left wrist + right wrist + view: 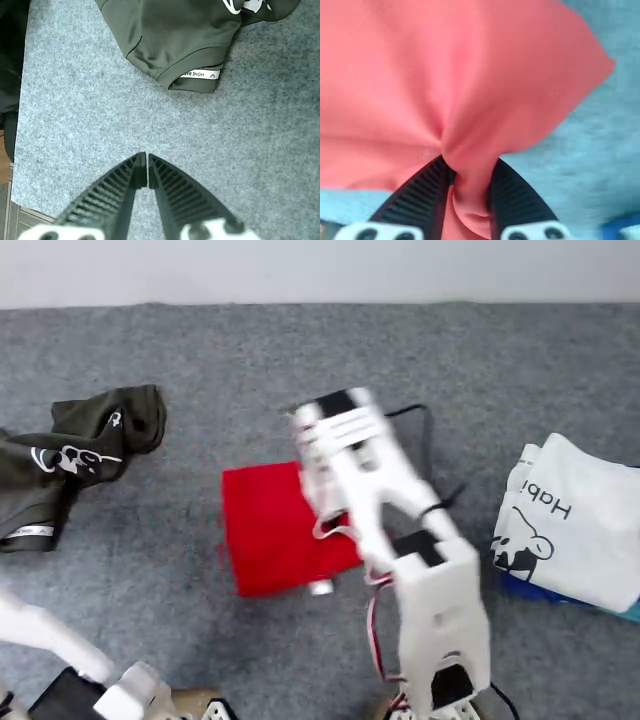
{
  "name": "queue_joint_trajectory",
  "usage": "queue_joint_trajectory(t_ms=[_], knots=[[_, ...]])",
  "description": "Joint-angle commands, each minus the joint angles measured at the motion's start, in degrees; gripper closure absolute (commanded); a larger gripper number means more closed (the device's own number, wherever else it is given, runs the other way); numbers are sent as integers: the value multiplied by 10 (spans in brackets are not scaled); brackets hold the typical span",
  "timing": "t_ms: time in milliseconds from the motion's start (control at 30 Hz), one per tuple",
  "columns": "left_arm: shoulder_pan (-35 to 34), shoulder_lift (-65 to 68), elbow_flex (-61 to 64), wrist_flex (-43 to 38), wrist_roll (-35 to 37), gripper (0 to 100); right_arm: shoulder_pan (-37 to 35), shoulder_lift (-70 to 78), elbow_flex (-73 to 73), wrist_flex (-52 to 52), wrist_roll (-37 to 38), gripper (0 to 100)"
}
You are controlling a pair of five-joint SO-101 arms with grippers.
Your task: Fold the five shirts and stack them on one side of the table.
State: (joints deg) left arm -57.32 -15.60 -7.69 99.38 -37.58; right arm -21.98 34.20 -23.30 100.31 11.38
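A red shirt (265,530) lies folded into a rough rectangle at the middle of the grey table cover. My right arm (370,490) stretches over its right edge. In the right wrist view my right gripper (467,167) is shut on a bunched pinch of the red shirt (470,75), which fans out from the fingers. A crumpled dark green shirt (70,460) with white print sits at the far left. My left gripper (148,162) is shut on nothing, hovering over bare cover a short way from the green shirt's (190,35) collar and label.
At the right edge a folded white shirt (575,520) with black print rests on top of a blue one (540,592). The left arm (50,635) sits low at the front left corner. Open grey cover (300,360) spans the back of the table.
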Motion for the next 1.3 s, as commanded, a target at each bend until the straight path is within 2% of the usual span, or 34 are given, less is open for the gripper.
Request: queue_joint_trajectory(t_ms=[0,100,200,367,533,600,733,867,1267], knots=[[4,-21,-2,10,6,985,118,-47,-7,23,299,990],[4,-20,-2,10,6,985,182,-47,-25,0,513,990],[4,-20,-2,10,6,985,204,-51,-33,-57,621,990],[4,-19,-2,10,6,985,187,-48,-34,-149,681,990],[4,-19,-1,10,4,985,159,-58,-34,-201,684,984],[4,-19,-1,10,3,985,153,-70,-34,-202,682,947],[4,-19,-1,10,3,985,142,-111,-34,-198,603,832],[9,-18,-1,9,3,985,133,-152,-34,-167,486,827],[35,-20,19,9,2,985,120,-209,-34,-44,-52,826]])
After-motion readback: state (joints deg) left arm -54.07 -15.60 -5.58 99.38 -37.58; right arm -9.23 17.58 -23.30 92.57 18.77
